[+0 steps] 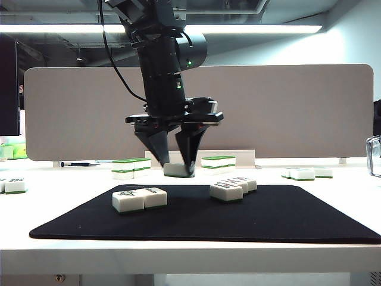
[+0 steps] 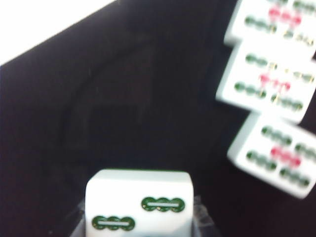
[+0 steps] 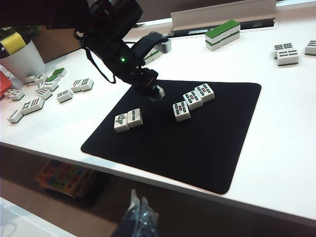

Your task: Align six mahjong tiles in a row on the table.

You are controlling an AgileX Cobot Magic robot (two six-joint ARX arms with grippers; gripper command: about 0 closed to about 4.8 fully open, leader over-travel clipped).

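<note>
while held level, the tile (image 1: 176,170) spans the left end effector (image 1: 177,168) crosswise.

A black mat (image 3: 182,133) is seen lying on the white counter (image 3: 281,118). Near the mat's middle, a row of three white mahjong tiles (image 3: 193,99) is laid touching, running diagonally toward the far right. To their left, a pair of tiles (image 3: 128,120) is set side by side. The left tool (image 3: 154,92) is lowered over the mat's far left part, and a white tile (image 3: 160,92) is gripped between its fingers. Loose tiles (image 3: 47,94) are scattered on the counter at the left, beside a white cup (image 3: 22,61). Green-topped stacked tiles (image 3: 222,33) are placed at the far side. The right tool (image 3: 138,219) is partly shown at the near edge, its jaws shut.
</note>
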